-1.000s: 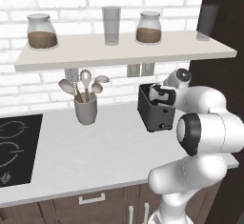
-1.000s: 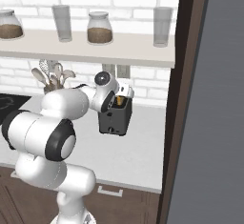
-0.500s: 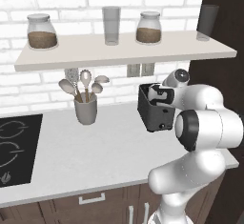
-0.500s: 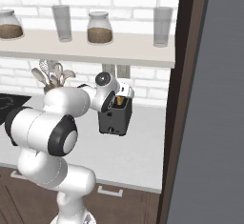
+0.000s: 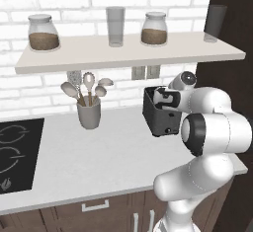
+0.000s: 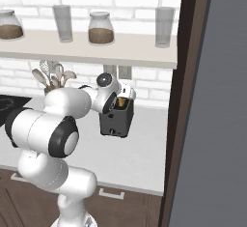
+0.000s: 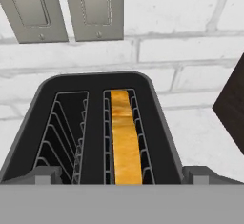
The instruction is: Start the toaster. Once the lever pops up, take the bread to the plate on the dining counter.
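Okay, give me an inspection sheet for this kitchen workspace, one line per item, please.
Surface: white counter, stovetop at its left.
Job's things: toaster against the brick wall; bread sunk in one slot.
Clutter: utensil cup; jars and glasses on the shelf.
Hand: hand open, above the toaster's slots.
Cables: nothing seen.
Surroundings: wall switches, dark cabinet side.

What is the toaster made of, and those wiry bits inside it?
The toaster looks like dark matte metal or plastic: smooth, dull grey-black, no shine. The racks in its slots look like thin metal wire: pale grey, bent rods. The bread looks golden and toasty.
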You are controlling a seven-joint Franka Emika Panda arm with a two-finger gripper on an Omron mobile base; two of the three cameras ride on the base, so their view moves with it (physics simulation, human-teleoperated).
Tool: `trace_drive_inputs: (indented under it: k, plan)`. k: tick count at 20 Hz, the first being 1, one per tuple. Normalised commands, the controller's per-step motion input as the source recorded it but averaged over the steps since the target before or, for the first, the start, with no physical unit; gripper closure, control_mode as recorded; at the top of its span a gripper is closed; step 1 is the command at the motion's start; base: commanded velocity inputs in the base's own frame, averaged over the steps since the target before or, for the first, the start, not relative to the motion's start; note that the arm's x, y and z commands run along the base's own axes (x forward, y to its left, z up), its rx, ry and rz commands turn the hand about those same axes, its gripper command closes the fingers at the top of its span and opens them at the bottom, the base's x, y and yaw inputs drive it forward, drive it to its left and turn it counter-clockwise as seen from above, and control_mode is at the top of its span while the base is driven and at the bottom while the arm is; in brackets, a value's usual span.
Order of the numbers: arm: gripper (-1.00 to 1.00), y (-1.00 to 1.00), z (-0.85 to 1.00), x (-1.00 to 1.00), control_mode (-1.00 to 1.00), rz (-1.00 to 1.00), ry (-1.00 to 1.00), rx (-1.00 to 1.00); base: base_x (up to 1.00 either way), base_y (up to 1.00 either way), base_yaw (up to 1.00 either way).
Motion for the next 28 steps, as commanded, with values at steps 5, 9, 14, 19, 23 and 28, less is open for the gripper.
trace_drive_inputs:
  k: [5, 9, 14, 19, 23, 28]
  plan:
    - [-1.00, 0.00, -0.03, 0.00, -1.00, 0.00, 0.01, 0.00, 0.00, 0.00, 0.00]
    - [-1.00, 0.00, -0.02, 0.00, -1.00, 0.00, 0.01, 0.00, 0.00, 0.00, 0.00]
    - [-1.00, 0.00, 0.00, 0.00, -1.00, 0.00, 0.00, 0.00, 0.00, 0.00, 0.00]
    - [1.00, 0.00, 0.00, 0.00, -1.00, 0.00, 0.00, 0.00, 0.00, 0.00, 0.00]
    - [1.00, 0.00, 0.00, 0.00, -1.00, 0.00, 0.00, 0.00, 0.00, 0.00, 0.00]
    - [1.00, 0.00, 0.00, 0.00, -1.00, 0.00, 0.00, 0.00, 0.00, 0.00, 0.00]
